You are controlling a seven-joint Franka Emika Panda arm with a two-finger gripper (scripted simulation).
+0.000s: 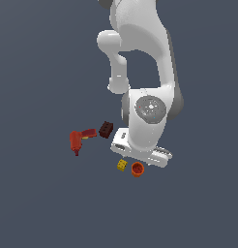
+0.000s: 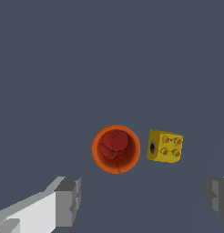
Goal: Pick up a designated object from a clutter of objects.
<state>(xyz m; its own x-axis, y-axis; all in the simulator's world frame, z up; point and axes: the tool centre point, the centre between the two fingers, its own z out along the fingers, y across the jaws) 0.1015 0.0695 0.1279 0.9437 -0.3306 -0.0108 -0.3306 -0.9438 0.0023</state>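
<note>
Hovering with my gripper (image 2: 141, 200) spread wide and empty above the orange cup (image 2: 116, 149), which stands upright just beside the yellow cube (image 2: 165, 146), I could probably clip that cube descending off-centre.

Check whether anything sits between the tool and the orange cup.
Nothing visible does. In the wrist view the orange cup stands upright in open floor ahead of the open tool. The yellow cube sits close beside it, apart, off the line.
</note>
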